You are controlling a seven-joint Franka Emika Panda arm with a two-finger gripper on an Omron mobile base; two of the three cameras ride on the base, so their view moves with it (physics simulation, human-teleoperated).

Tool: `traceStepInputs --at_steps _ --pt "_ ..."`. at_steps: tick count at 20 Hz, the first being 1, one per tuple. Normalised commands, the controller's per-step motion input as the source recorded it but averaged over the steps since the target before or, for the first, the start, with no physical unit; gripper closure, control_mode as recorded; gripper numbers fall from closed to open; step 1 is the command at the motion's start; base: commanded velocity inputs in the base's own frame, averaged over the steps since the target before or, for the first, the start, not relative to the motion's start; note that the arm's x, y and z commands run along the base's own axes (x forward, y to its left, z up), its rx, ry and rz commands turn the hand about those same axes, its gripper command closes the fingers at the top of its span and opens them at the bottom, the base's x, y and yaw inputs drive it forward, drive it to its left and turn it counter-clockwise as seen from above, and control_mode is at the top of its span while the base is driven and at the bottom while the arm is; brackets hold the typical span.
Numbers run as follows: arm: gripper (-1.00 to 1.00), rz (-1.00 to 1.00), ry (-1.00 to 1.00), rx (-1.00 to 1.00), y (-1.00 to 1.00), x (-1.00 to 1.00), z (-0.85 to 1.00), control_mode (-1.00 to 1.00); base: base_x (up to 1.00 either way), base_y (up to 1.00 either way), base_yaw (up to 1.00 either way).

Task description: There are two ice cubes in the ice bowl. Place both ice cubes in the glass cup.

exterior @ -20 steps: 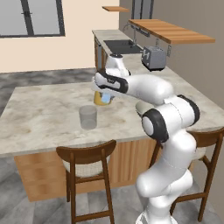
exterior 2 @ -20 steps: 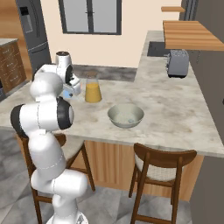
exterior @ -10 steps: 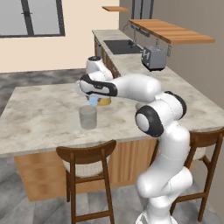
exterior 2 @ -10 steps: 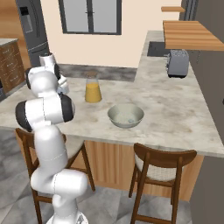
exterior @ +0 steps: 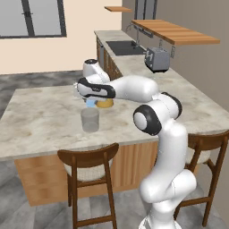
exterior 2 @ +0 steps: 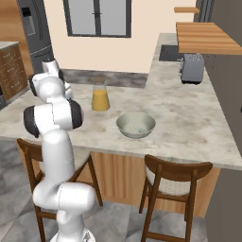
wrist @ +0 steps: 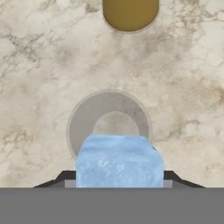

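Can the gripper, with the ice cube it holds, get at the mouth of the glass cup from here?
Probably yes: the gripper holds an ice cube right above the glass cup, and nothing lies between them.

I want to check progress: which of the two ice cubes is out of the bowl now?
The ice cube held in the gripper, above the cup. The other cube lies in the bowl.
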Motion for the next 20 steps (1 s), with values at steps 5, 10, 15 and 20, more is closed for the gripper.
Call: traceStepInputs --at_steps 5,10,15,20 --pt "1.00 0.00 0.00 0.00 0.00 0.32 -0.27 -1.00 0.00 0.00 0.00" --pt "1.00 0.00 0.00 0.02 0.00 0.07 -0.33 -1.00 0.00 0.00 0.00" --pt "1.00 0.00 0.00 0.06 0.00 0.00 -0.22 -1.00 0.00 0.00 0.00" --pt "1.00 0.00 0.00 0.07 0.00 0.10 -0.10 -1.00 0.00 0.00 0.00"
